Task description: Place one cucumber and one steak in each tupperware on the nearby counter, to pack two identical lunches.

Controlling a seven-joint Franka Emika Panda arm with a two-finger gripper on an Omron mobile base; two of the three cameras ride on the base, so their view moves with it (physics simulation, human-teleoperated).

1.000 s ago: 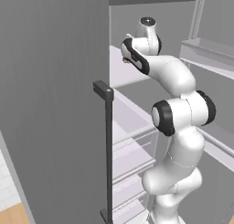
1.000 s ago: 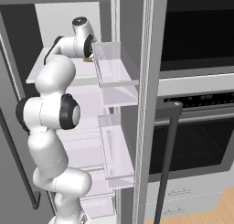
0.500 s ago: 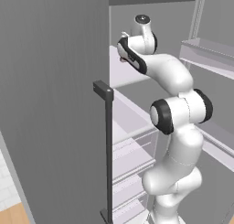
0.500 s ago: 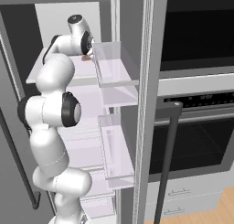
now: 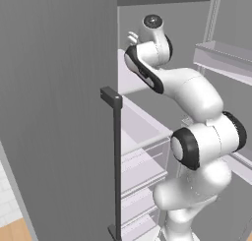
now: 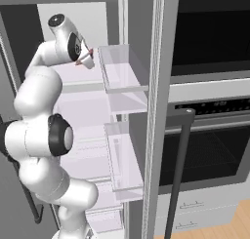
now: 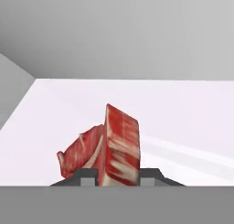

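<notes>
Two-finger gripper (image 7: 119,176) closed on bright red-pink steak with pale streaks (image 7: 119,147), held on edge between dark finger tips (image 7: 87,176), above pale fridge shelf (image 7: 183,113), inside open grey fridge (image 5: 59,87).

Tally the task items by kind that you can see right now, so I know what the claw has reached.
Steak, red-pink with pale streaks: 1, upright between the claw fingertips, over the fridge shelf
Cucumber: 0
Tupperware: 0
Total: 1
</notes>
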